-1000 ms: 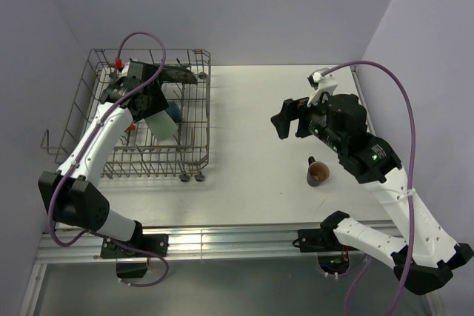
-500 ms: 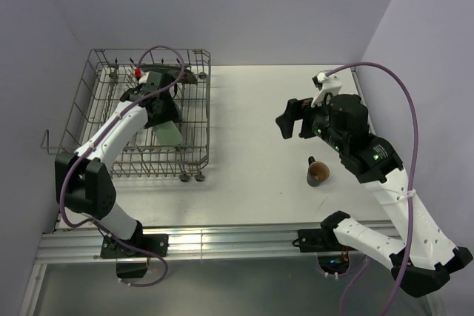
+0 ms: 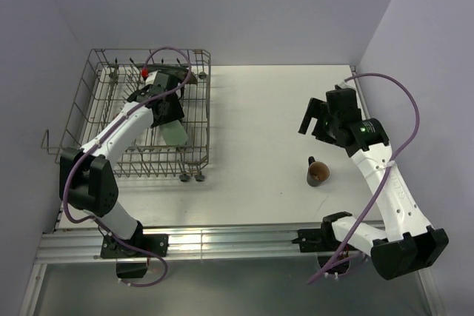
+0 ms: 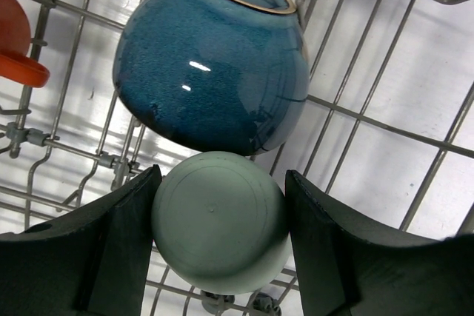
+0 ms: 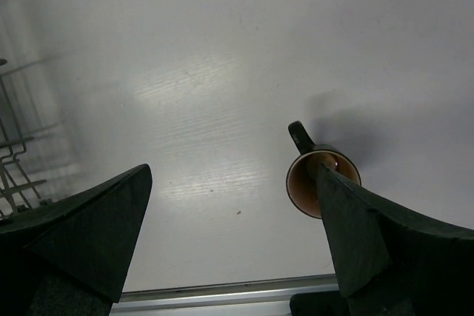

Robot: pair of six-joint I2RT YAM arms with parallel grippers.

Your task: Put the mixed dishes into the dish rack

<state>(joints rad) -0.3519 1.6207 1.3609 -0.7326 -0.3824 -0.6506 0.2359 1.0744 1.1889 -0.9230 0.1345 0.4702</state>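
Note:
My left gripper (image 3: 169, 118) reaches down into the grey wire dish rack (image 3: 111, 51) and is shut on the pale green mug (image 4: 220, 220), base toward the wrist camera. The mug (image 3: 175, 135) hangs low over the tines and touches the blue bowl (image 4: 211, 64), which lies on its side in the rack. An orange-red cup (image 4: 15, 42) sits at the left edge of that view. On the table at the right stands the small brown cup (image 3: 318, 172). My right gripper (image 3: 315, 118) hovers open above it, and its right finger partly covers the cup (image 5: 307, 183).
The rack's wheels (image 3: 191, 177) rest on the white table (image 3: 252, 131). A metal rail (image 3: 222, 242) runs along the near table edge. Grey walls close in on the left, back and right.
My left arm has carried the green mug rightward and lower inside the rack. My right arm has swung to the right and drawn back over the brown cup, its jaws still wide.

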